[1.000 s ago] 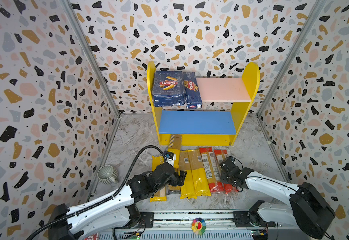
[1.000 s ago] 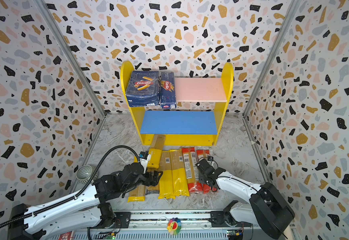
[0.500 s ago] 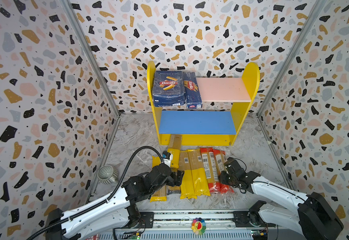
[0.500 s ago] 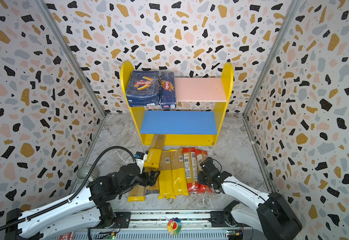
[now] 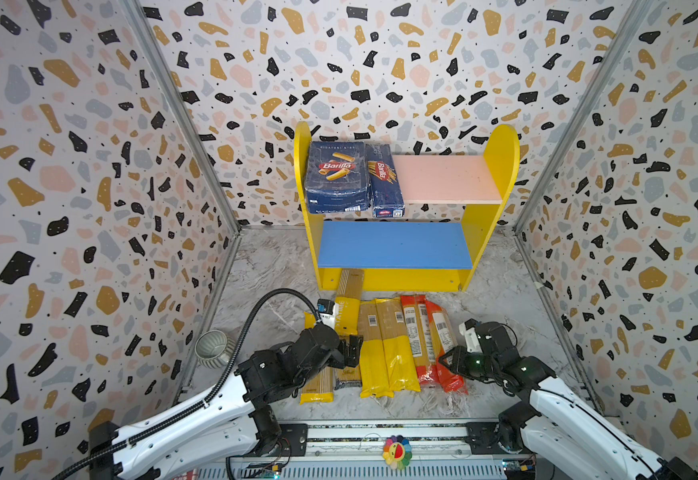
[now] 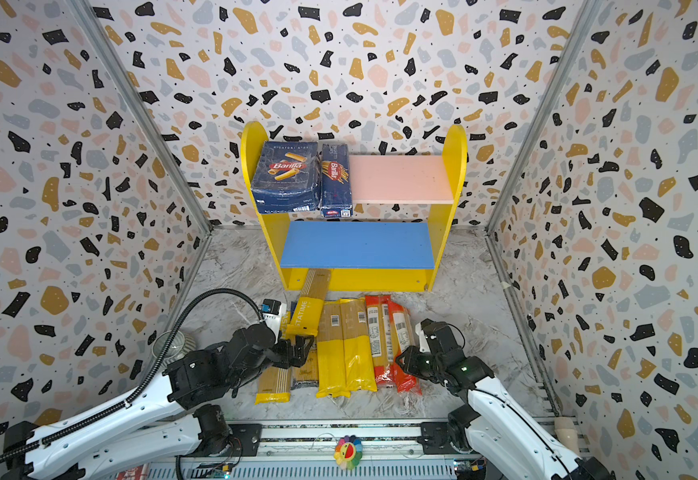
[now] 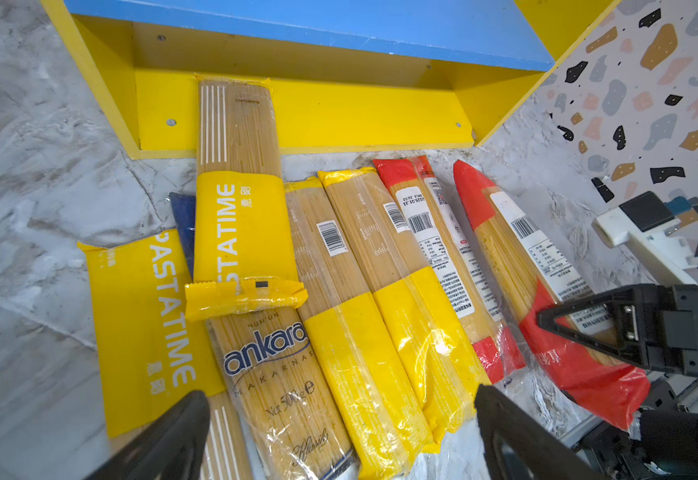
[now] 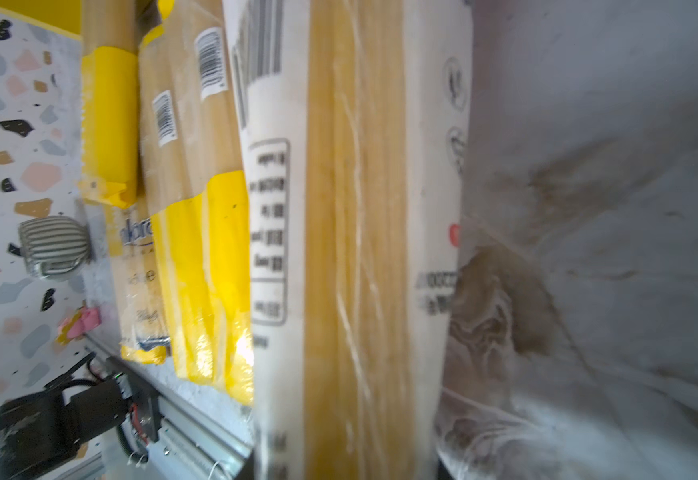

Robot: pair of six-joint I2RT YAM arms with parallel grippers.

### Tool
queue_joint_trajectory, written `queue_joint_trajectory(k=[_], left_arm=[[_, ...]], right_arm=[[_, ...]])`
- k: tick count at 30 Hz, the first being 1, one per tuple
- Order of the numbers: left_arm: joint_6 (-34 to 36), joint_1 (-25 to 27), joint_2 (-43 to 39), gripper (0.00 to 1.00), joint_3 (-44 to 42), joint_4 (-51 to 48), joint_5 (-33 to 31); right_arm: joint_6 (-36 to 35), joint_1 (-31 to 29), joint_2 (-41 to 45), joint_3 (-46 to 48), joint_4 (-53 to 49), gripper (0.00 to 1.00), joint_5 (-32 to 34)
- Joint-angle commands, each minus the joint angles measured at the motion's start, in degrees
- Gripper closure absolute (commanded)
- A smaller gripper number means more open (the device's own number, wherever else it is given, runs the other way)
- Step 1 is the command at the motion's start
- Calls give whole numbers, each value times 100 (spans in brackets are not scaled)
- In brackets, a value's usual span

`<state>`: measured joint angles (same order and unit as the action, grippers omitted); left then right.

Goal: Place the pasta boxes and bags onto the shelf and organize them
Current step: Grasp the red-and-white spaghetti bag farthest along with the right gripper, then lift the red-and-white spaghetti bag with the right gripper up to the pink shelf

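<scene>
Shows the right gripper clamped across the near end of the rightmost red-orange bag, at the right edge of a row of spaghetti bags lying on the marbled floor in front of the shelf. Catches the left gripper spread wide, gripping nothing, just above the ankara bag and beside a PASTATIME bag with its far end propped against the shelf's yellow base. Places the wide Barilla box and the narrow Barilla box side by side on the left half of the pink upper board, well apart from both grippers.
</scene>
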<state>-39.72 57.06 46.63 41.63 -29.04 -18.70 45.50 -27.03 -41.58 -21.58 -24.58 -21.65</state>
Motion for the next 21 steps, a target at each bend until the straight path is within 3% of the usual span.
queue_joint_trajectory(k=[1, 9, 21], left_arm=[[-9, -23, 73, 0, 256, -129, -193], [-95, -25, 111, 0, 429, -233, -281], [-41, -27, 442, 0, 778, -191, -293]], right_arm=[[-44, 35, 439, -209, 442, 89, -637], [272, 75, 1136, -518, 489, 90, -1461], [-71, 75, 1270, -2549, -749, 90, -1456]])
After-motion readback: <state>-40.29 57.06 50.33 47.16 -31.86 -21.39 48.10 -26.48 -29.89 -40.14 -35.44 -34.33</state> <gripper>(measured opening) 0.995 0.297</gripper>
